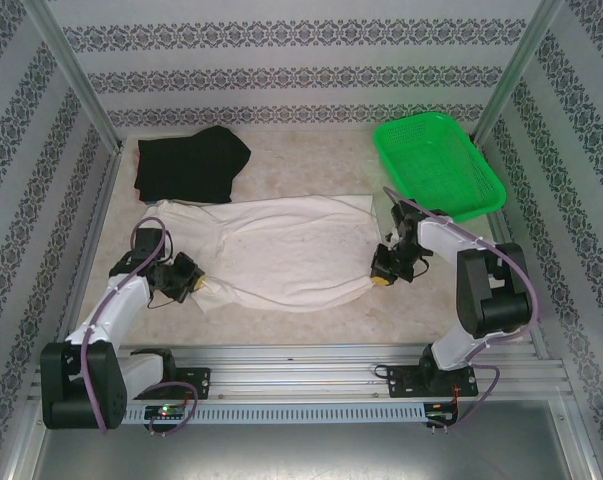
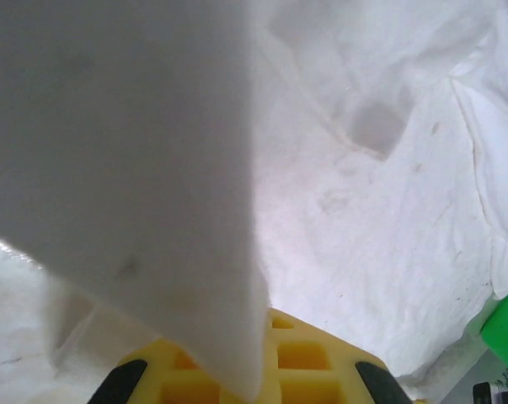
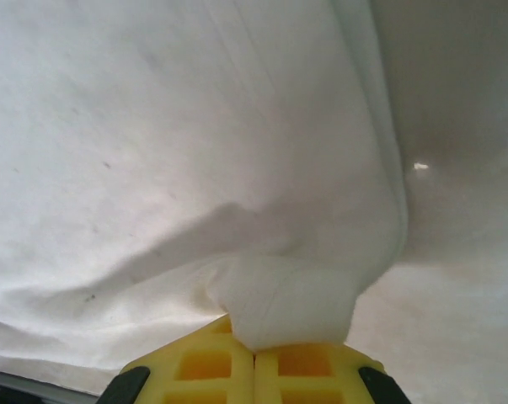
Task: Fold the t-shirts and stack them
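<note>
Two t-shirts: we see both on the table (image 1: pixel 311 160), the black t-shirt (image 1: pixel 191 165) folded flat at the far left, the cream-white t-shirt (image 1: pixel 281 250) spread crosswise in the middle, nearer the arms.
Left gripper (image 1: pixel 186 277): clamped on the white shirt's near left edge. The left wrist view shows a flap of cloth running down between the yellow pads (image 2: pixel 300 362).
White shirt, lie: wrinkled, long side running left to right. Its far left corner sits just beside the black shirt, and we cannot tell whether they touch.
Right gripper (image 1: pixel 383 272): clamped on the shirt's near right edge. The right wrist view shows a bunch of cloth pinched just above the closed pads (image 3: pixel 203 366).
Green mesh basket (image 1: pixel 436 165): far right, just beside the shirt's right end, and no part of the fold.
Handling, as we judge it: light, limp and soft, with no stiffness of its own. We expect it to sag between the two holds and drag on the table. It is not fragile, though a shallow pinch of thin cloth could slip out.
Where to hold: at the edges or corners, both sides at once, with a deep bite and the span kept taut.
Step in hand, our guess: carrying the near edge over to make a fold.
</note>
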You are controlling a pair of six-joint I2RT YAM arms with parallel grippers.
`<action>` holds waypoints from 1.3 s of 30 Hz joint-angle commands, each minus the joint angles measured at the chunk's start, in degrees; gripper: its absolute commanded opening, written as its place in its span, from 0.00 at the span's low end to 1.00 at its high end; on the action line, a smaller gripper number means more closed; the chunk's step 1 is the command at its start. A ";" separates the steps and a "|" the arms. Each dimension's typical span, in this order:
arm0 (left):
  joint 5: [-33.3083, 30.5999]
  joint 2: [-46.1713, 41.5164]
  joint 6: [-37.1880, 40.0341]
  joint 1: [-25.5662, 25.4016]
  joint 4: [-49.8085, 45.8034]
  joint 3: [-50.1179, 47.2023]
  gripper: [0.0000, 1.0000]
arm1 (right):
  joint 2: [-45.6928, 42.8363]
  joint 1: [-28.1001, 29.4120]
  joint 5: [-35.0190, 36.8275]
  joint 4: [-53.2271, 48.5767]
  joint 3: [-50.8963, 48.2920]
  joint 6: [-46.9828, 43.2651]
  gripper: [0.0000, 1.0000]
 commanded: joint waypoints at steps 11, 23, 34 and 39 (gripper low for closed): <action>2.99 22.06 12.68 -0.07 -1.66 19.78 0.01 | 9.25 -1.90 0.76 -5.45 9.81 -6.65 0.00; 2.84 20.16 11.40 0.06 -3.42 26.52 0.67 | 17.19 -2.74 1.73 -8.09 18.07 -9.84 0.00; 1.48 -0.09 4.13 6.38 1.00 0.95 0.66 | 17.38 -2.57 0.72 -7.13 17.72 -8.65 0.00; 1.53 2.76 1.28 6.65 10.72 -3.25 0.61 | 17.73 -2.40 0.59 -7.50 18.25 -8.76 0.00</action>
